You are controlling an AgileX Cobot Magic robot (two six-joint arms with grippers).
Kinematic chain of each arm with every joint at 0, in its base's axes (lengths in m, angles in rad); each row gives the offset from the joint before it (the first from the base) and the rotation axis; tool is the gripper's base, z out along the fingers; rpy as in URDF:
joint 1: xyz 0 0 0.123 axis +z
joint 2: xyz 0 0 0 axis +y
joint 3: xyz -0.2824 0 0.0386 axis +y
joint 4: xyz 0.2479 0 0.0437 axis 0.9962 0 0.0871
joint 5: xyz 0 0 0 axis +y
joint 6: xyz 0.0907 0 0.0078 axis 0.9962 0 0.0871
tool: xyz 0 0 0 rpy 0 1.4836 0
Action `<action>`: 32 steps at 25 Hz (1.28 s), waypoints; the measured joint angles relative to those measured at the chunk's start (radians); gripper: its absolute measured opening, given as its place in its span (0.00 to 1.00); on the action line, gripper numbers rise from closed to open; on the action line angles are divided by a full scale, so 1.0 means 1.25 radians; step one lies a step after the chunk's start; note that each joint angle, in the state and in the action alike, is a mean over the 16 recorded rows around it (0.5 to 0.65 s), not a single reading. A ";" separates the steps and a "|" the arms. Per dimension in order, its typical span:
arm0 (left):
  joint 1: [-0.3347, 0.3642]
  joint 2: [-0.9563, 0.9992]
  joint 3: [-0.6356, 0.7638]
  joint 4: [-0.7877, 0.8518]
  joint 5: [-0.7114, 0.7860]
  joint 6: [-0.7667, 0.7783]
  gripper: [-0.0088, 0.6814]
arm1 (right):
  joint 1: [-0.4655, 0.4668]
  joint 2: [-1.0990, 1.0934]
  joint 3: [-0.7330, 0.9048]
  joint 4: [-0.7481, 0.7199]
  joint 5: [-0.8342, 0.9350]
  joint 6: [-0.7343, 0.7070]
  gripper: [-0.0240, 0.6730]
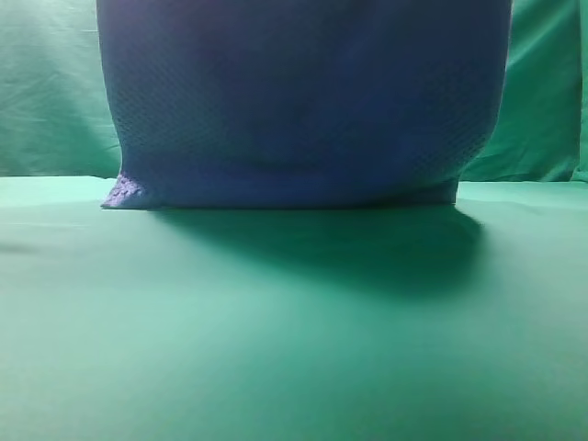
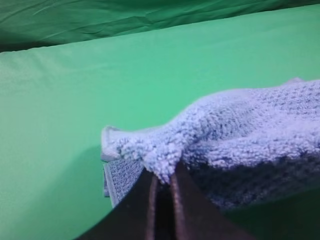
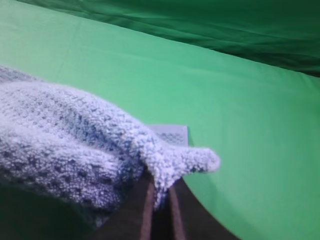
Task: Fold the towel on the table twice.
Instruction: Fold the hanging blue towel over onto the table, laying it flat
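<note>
Exterior high view is showing the towel (image 1: 303,101) hanging as a broad, dark blue-grey curtain that is filling the upper middle of the picture, its waffle knit showing as fine rows of bumps, its sides curving inward toward the bottom. Its lower edge is resting on the table (image 1: 294,349), where the left corner is bunching into a small pale lump, and a soft shadow is lying on the smooth bright green surface in front of it. A wrinkled green backdrop cloth (image 1: 46,92) is hanging behind, to either side. Left wrist view is showing the left gripper (image 2: 164,182) with its two dark fingers pressed together on a fluffy, pale periwinkle fold of the towel, the thick, nubbly cloth bulging above the tips and trailing off to the right; a flat hemmed edge with a tighter weave is peeking out below on the left, above the plain green table. Right wrist view is showing the right gripper (image 3: 160,192) likewise clamped on a towel corner, a rounded tuft sticking out to the right of the fingertips while the soft honeycomb mass is spreading to the left, and a flat woven hem is lying just behind. No writing or label is showing anywhere.
</note>
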 joint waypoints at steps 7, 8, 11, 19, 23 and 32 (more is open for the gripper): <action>-0.020 -0.204 0.301 -0.037 -0.109 -0.008 0.01 | 0.001 -0.176 0.254 0.026 -0.067 0.013 0.03; -0.022 -0.236 0.348 -0.045 -0.124 -0.010 0.01 | 0.001 -0.200 0.288 0.033 -0.074 0.015 0.03; -0.025 -0.329 0.483 -0.069 -0.163 -0.013 0.01 | 0.002 -0.266 0.385 0.062 -0.092 0.021 0.03; -0.028 -0.557 0.788 -0.156 -0.210 -0.013 0.01 | 0.006 -0.429 0.612 0.163 -0.106 0.024 0.03; -0.028 -0.652 0.906 -0.205 -0.211 -0.011 0.01 | 0.008 -0.507 0.704 0.218 -0.089 0.016 0.03; -0.028 -0.796 1.086 -0.295 -0.201 -0.007 0.01 | 0.008 -0.642 0.857 0.312 -0.044 -0.007 0.03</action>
